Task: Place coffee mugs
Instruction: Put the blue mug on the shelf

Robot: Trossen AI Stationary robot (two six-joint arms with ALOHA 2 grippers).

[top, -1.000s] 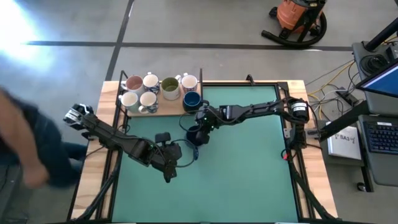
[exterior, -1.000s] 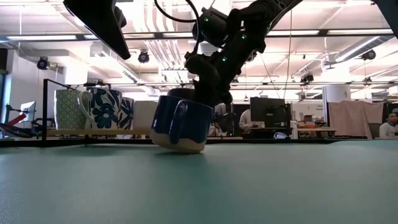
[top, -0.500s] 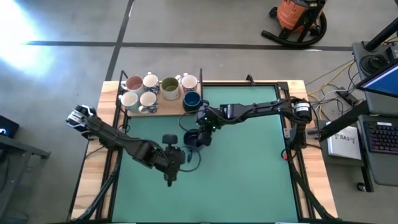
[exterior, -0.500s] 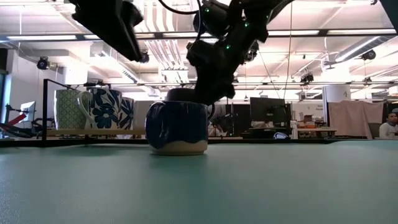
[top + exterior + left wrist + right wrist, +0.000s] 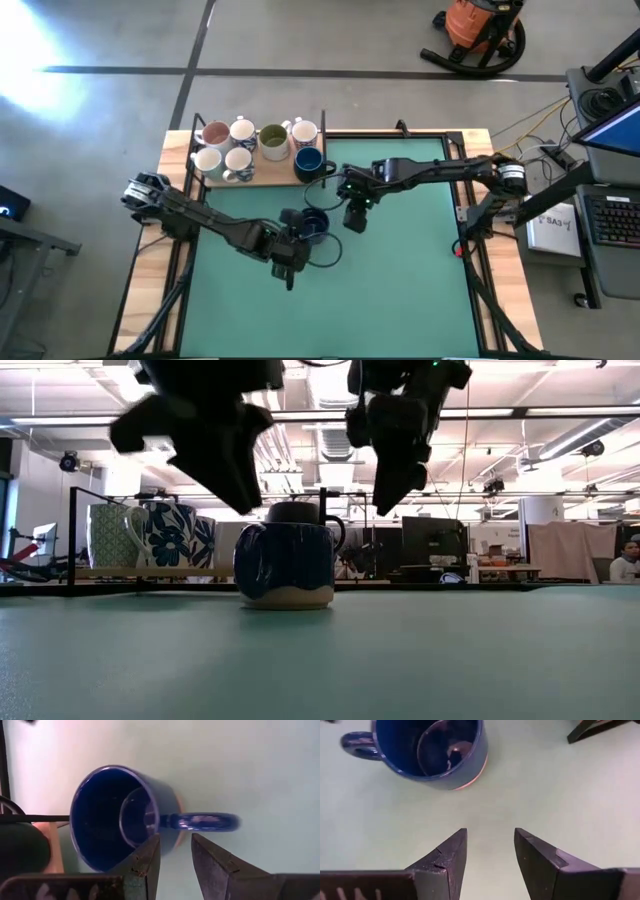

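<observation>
Dark blue mug [image 5: 314,225] stands upright on the green mat [image 5: 400,290], free of both arms. Right gripper [image 5: 355,219] hangs just beside it, fingers apart; left gripper [image 5: 175,855] hovers above it, fingers slightly parted, holding nothing. Seven mugs [image 5: 255,148] sit on the wooden board [image 5: 270,178].

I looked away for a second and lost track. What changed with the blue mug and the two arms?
The right gripper let go of the dark blue mug, which went from tilted to upright on the green mat, then lifted off to the right, open. The left gripper moved in over the mug, empty. The seven mugs on the wooden board stayed put.
</observation>
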